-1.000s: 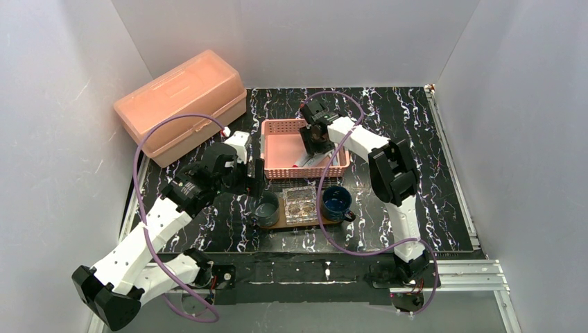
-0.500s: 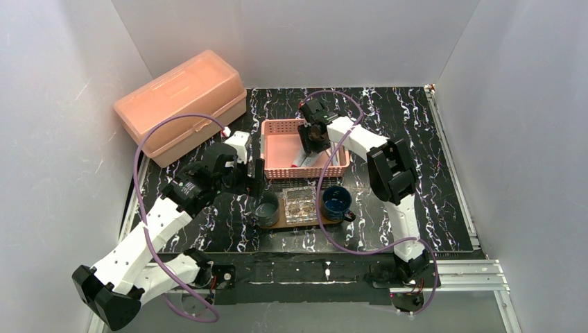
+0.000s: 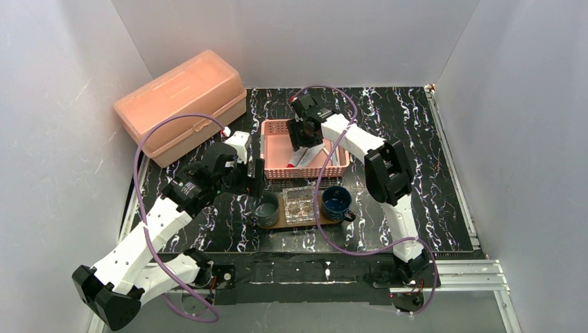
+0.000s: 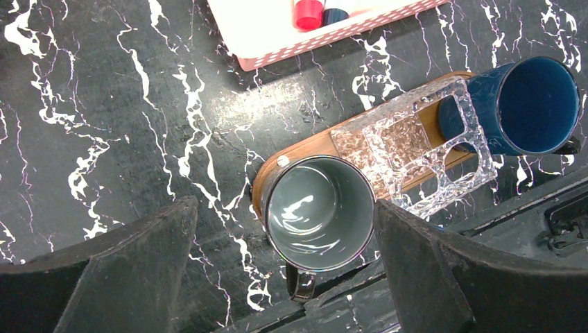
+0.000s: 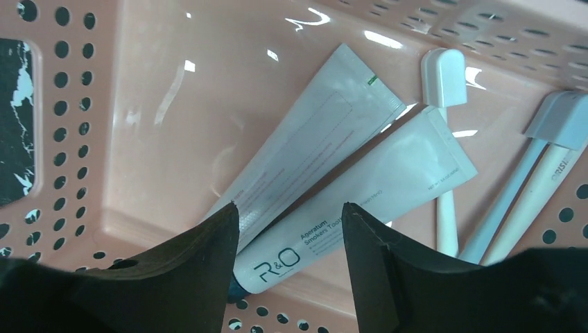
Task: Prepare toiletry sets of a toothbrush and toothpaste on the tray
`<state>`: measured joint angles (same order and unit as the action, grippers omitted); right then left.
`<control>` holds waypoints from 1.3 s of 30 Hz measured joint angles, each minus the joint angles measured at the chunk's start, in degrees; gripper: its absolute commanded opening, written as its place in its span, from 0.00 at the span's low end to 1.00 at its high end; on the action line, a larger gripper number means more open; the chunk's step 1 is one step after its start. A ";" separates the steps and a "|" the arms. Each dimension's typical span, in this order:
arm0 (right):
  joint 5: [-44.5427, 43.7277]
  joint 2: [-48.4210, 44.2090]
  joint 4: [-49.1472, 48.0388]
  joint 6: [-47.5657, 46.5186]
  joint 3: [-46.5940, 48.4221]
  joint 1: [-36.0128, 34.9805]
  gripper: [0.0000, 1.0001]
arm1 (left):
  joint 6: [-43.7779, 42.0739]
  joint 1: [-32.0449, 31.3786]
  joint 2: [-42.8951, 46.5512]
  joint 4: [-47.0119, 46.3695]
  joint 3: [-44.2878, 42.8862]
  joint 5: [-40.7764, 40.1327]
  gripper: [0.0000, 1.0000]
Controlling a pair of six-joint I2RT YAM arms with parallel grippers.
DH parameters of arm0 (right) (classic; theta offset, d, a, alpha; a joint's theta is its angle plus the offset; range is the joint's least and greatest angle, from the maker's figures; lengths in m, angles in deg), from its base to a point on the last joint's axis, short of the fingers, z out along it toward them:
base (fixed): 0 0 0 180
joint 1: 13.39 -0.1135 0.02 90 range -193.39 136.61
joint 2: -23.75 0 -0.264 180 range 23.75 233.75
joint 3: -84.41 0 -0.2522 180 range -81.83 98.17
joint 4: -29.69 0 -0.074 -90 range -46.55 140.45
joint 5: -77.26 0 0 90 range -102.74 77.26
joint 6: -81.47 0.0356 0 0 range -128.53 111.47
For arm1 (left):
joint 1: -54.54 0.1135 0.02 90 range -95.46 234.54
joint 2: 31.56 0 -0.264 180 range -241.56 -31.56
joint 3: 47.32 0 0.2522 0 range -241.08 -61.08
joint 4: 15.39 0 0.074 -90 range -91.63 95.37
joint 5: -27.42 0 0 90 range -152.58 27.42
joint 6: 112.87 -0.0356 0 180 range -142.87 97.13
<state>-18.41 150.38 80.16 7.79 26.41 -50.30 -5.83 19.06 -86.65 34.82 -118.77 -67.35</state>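
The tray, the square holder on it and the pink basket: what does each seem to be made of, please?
The tray looks like wood, brown with a matte face. The holder seems clear plastic, possibly glass, with a dimpled glinting surface. The pink basket looks like glossy moulded plastic, given its holes and highlights.

1. Seen from the right wrist, the nearer toothpaste tube [image 5: 360,201] carries a large dark "R&O" logo near its cap end.
2. Smaller print beside the logo on the same tube reads "Ageratum" above "Smokers Toot", with the rest hidden.
3. A cream toothbrush handle [image 5: 548,187] at the right edge shows the letters "ORIS", cut off by the frame.
4. Fine print on the second tube [image 5: 305,146] is too small to read.
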 measured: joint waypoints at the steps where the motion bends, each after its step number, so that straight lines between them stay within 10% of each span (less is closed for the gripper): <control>1: -0.20 0.00 0.11 -0.07 0.50 -0.13 0.68 | 0.00 0.00 0.00 0.00 0.00 0.00 0.98; 39: -6.56 -2.12 -4.26 19.56 -8.26 -0.24 0.86 | -1.68 0.00 -7.50 -0.42 0.00 -2.12 0.98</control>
<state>-24.97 148.26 75.90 27.35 18.15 -50.54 -7.52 19.06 -94.14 34.41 -118.77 -69.47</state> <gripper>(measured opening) 0.853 0.983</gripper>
